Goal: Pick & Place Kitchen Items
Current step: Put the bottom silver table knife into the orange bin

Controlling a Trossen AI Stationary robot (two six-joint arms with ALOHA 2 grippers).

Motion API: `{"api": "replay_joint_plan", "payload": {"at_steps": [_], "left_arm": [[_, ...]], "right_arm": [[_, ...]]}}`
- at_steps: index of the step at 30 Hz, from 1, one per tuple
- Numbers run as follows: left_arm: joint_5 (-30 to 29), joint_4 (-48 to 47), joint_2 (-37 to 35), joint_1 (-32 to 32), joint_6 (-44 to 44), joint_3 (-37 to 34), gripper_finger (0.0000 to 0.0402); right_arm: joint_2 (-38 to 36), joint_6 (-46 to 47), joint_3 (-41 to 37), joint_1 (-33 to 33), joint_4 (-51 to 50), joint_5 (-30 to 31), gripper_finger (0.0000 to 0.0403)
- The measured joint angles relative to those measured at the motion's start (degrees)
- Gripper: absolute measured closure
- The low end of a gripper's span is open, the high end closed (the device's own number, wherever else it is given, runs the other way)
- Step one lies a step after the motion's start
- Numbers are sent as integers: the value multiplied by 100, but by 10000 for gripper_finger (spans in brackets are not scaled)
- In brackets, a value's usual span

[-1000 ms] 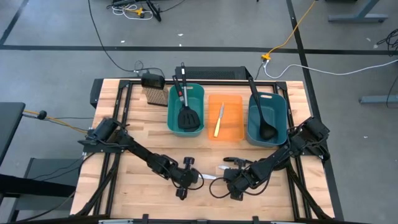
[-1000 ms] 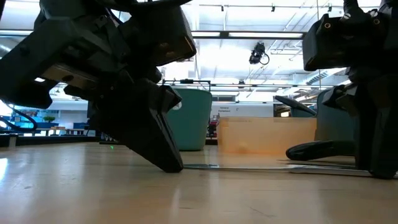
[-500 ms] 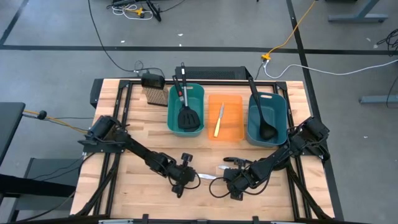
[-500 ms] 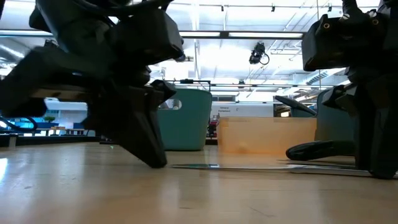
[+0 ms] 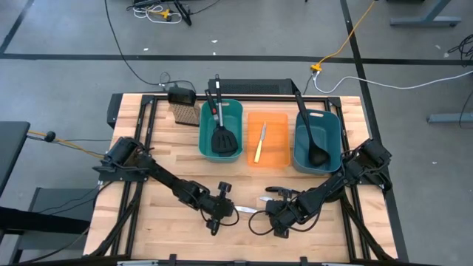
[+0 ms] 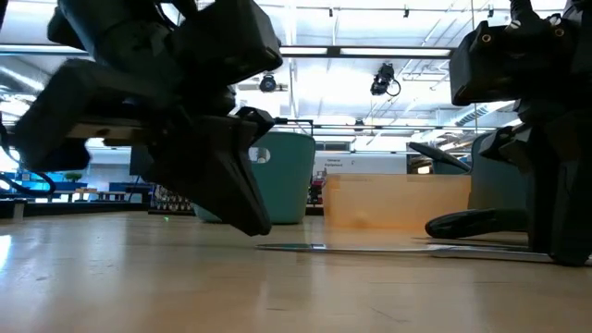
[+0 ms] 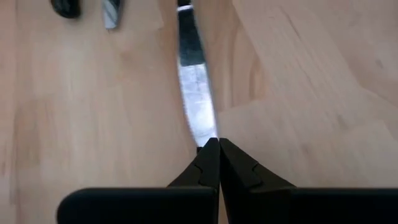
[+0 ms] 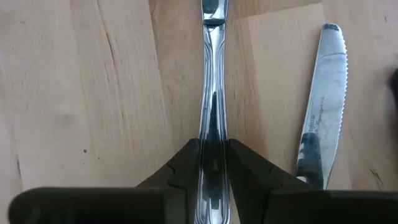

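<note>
The right gripper [image 8: 213, 163] was clamped on the handle of a silver table knife [image 8: 212, 74] lying flat on the table [image 5: 155, 140], well in front of the orange bin [image 5: 277, 127]. The left gripper [image 7: 214, 163] was pinched closed, holding nothing, at the tip of that knife's blade. A second knife [image 8: 322, 102] lay just beside the first.

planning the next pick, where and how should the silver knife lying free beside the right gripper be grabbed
Grip the silver knife across its narrow handle end, coming straight down from above with the jaws either side of its width. It lies flat on the table, long and slim, so only its thin edges offer purchase. The right gripper already straddles another knife's handle.
</note>
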Motion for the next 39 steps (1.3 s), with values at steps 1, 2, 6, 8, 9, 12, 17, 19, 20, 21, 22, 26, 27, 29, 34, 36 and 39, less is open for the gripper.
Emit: {"api": "replay_joint_plan", "payload": {"at_steps": [1,2,6,8,9,12,17,19,20,21,22,26,27,29,34,36,39], "left_arm": [[0,2,0,20,-4,0,399],[-9,4,0,40,-4,0,399],[135,55,-4,130,-21,6,400],[185,91,-5,155,-23,8,400],[228,116,-7,168,-22,9,400],[332,214,-9,173,-22,11,400],[335,279,88,174,-48,16,400],[351,229,138,177,-57,16,400],[360,260,176,181,-65,14,401],[385,347,232,191,-74,24,401],[400,358,238,199,-85,28,401],[428,406,310,225,-136,35,401],[487,386,310,242,-167,35,401],[656,411,357,310,-273,37,401],[1014,376,459,484,-604,44,401],[1154,373,488,536,-668,46,401],[1244,421,564,567,-669,52,401]], "right_arm": [[0,-2,0,0,6,0,319],[2,0,0,0,11,2,319],[3,0,0,2,15,24,319],[4,0,0,2,17,31,319],[4,0,0,2,17,32,319],[4,0,0,3,22,44,319],[7,-2,0,2,26,48,319],[7,0,0,2,30,48,319],[7,0,0,2,33,48,319],[7,0,0,2,29,46,319],[7,0,0,4,28,47,319],[7,0,0,2,33,46,319],[7,2,0,2,35,46,319],[7,0,0,2,30,42,319],[7,-23,0,0,31,19,319],[1,-53,0,0,37,17,318],[-24,-69,4,-2,35,-2,309]]}}
